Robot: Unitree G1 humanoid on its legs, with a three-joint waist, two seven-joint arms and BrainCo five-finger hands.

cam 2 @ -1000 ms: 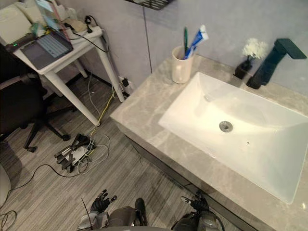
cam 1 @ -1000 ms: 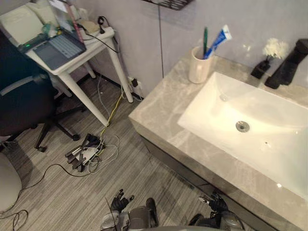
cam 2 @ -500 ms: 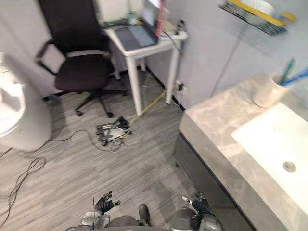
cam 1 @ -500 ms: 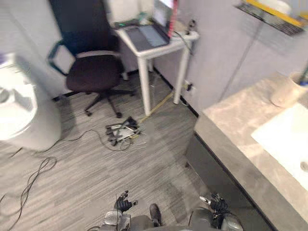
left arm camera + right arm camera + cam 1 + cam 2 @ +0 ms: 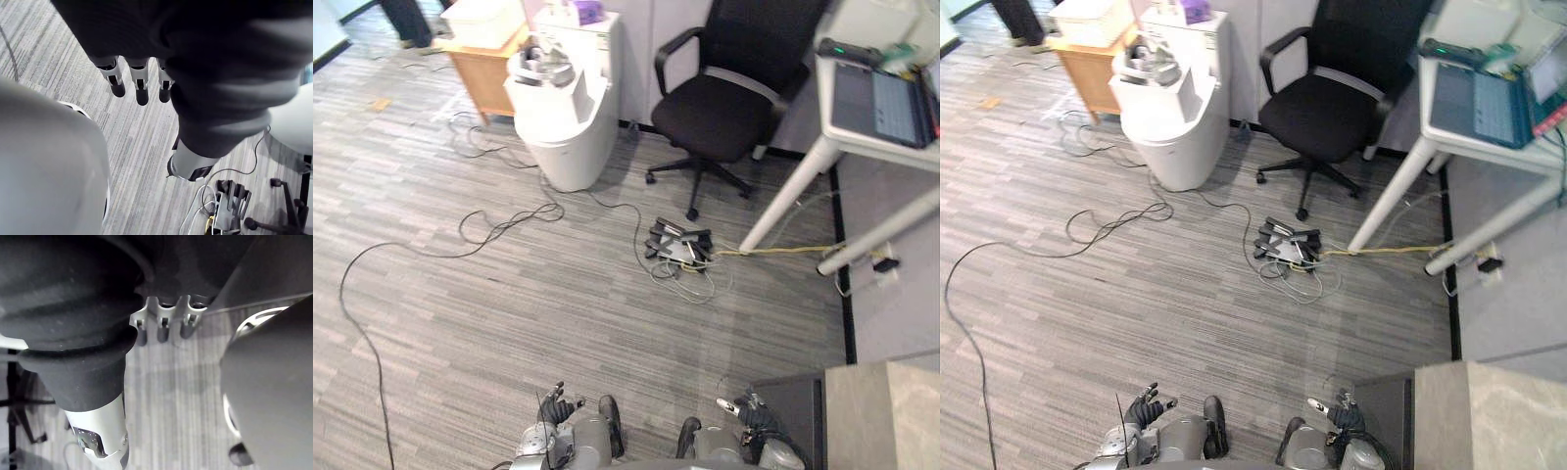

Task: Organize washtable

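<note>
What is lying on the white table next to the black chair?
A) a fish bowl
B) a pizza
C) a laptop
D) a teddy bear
C: a laptop with its keyboard showing lies on the white table, which stands right beside the black chair.

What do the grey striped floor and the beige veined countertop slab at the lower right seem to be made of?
The grey striped floor looks like matte wood-look vinyl or laminate: narrow staggered planks with streaky grain. The beige veined countertop slab looks like marble or imitation stone, smooth-finished: cloudy pale veining and a crisp square edge.
</note>
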